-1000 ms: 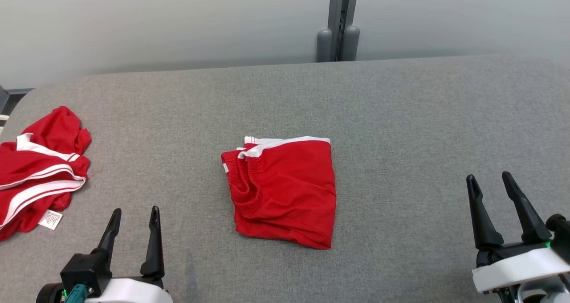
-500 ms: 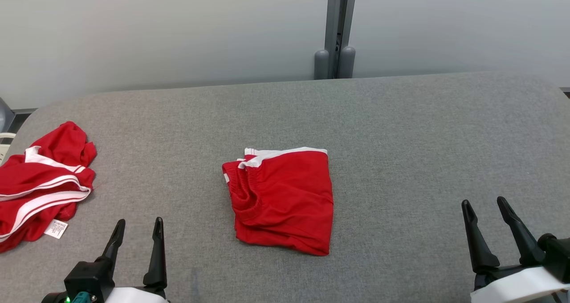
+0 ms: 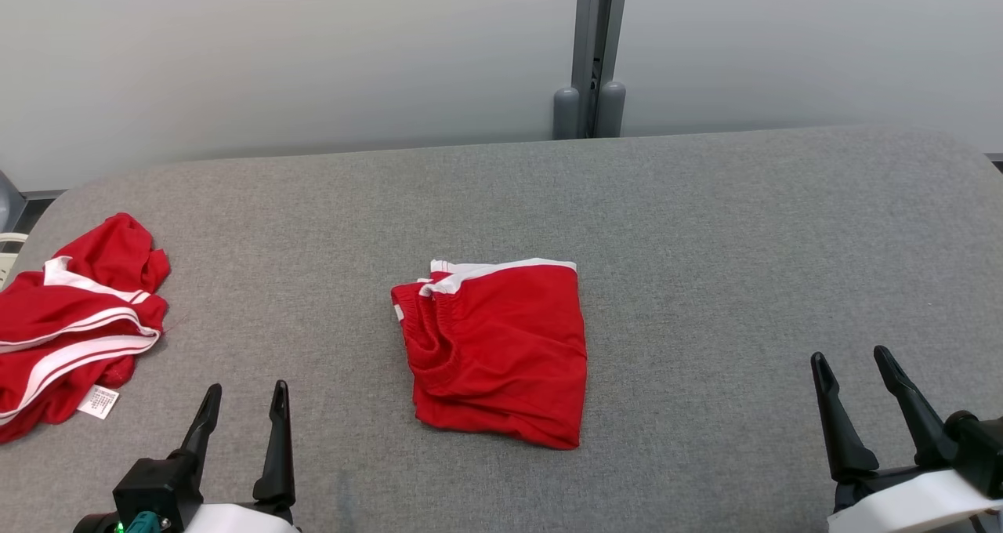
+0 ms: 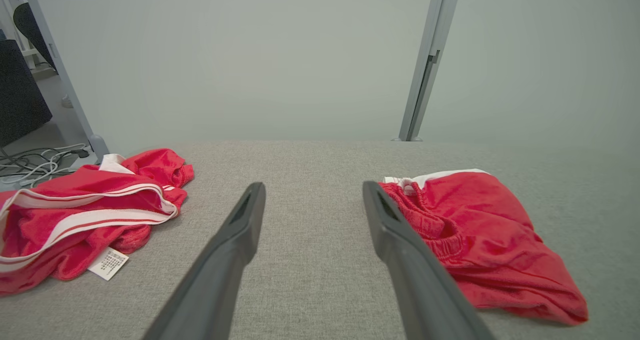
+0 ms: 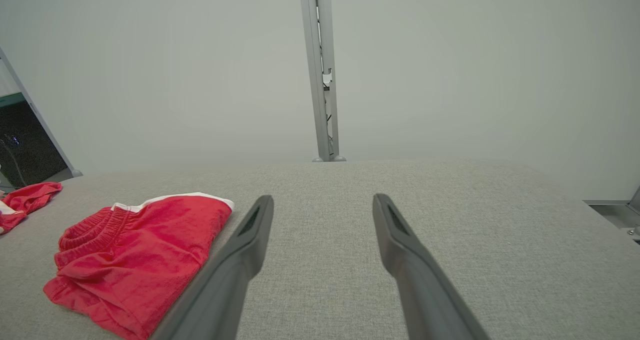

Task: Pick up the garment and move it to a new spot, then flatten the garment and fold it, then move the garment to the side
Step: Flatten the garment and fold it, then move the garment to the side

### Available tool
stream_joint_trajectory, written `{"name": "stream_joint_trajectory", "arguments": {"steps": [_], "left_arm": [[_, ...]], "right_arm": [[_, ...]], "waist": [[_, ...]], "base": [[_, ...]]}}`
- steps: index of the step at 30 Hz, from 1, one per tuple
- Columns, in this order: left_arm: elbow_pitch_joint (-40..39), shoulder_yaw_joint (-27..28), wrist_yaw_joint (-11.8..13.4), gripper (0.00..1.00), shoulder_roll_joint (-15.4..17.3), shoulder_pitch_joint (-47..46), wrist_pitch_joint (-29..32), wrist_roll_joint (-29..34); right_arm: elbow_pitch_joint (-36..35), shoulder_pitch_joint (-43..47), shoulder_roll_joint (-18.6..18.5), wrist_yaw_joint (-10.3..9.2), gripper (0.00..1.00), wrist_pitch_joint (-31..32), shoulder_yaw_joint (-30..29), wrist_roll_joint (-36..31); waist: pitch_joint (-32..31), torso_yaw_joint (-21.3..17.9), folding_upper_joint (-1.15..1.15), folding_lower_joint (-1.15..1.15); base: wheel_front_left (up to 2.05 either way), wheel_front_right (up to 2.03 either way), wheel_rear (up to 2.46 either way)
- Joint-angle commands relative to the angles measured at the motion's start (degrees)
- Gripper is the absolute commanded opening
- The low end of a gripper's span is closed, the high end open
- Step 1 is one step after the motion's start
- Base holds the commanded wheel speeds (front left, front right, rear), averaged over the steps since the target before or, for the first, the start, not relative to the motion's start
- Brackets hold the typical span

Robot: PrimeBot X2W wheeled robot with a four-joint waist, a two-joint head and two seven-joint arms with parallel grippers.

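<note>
At the far left of the grey table (image 3: 705,227), a crumpled red heap (image 3: 74,313) with white stripes is spread up to the edge, and a white label (image 3: 98,401) is seen at its near side. Just right of the heap, at the lower left of the head view, the left gripper (image 3: 245,390) is held above the cloth surface; its fingers are parted wide and nothing is held between them. In the left wrist view, bare table is seen between those fingers (image 4: 240,230), with the heap to one side and the shorts to the other. The red shorts (image 3: 501,353) are laid folded near the middle of the table, well apart from both grippers, the white-trimmed edge turned to the far side and the gathered waistband to the left. Behind the table, a grey post (image 3: 592,47) is set against a pale wall. At the lower right, the right gripper (image 3: 849,356) is held over bare table, its fingers likewise spread and empty.
</note>
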Motion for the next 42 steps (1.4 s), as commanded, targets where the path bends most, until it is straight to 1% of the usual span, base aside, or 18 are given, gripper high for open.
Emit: {"name": "stream_joint_trajectory", "arguments": {"steps": [1,18,24,28,31,37,38,42], "left_arm": [[-0.2,0.1,0.1,1.00,0.2,0.1,0.1,-0.5],[-0.3,-0.2,0.6,1.00,0.6,-0.5,0.1,-0.9],[-0.2,-0.6,0.6,1.00,0.6,-1.2,0.1,-1.0],[-0.3,-1.0,0.4,1.00,0.5,-2.4,0.0,-0.9],[-0.2,-1.6,-0.1,1.00,0.1,-4.2,-0.5,-0.8],[1.8,-3.3,-1.9,1.00,-1.3,-10.5,-2.3,-0.7],[3.0,-3.8,-2.5,1.00,-2.2,-12.8,-3.4,-0.9],[5.6,-4.7,-3.5,1.00,-3.4,-16.6,-5.3,-1.0]], "right_arm": [[-0.3,0.1,-0.2,0.03,1.00,0.1,-0.2,-0.1],[0.1,-0.3,0.1,0.03,1.00,0.3,-0.1,-0.2],[0.5,-0.6,-0.1,0.03,1.00,0.4,-0.3,0.0],[1.1,-1.4,-0.5,0.03,1.00,0.7,-1.0,0.3],[2.1,-2.8,-0.8,0.03,1.00,1.4,-1.0,0.6],[6.8,-8.3,-2.6,0.03,1.00,2.2,1.0,2.0],[8.9,-10.4,-3.3,0.03,1.00,2.7,2.6,2.7],[13.1,-14.6,-4.9,0.03,1.00,3.4,6.3,4.3]], "waist": [[0.1,0.0,0.00,0.00],[0.1,-0.2,0.00,0.00],[0.5,0.2,0.00,0.00],[1.4,1.2,0.00,0.00],[3.0,3.0,0.00,0.00],[7.8,8.5,0.00,0.00],[9.2,10.4,0.00,0.00],[11.8,13.6,0.00,0.00]], "base": [[0.00,0.00,0.00],[0.00,0.00,0.00],[0.00,0.00,0.00],[0.00,0.00,0.00],[0.00,0.00,0.00],[0.00,0.00,0.00],[0.00,0.00,0.00],[0.00,0.00,0.00]]}}
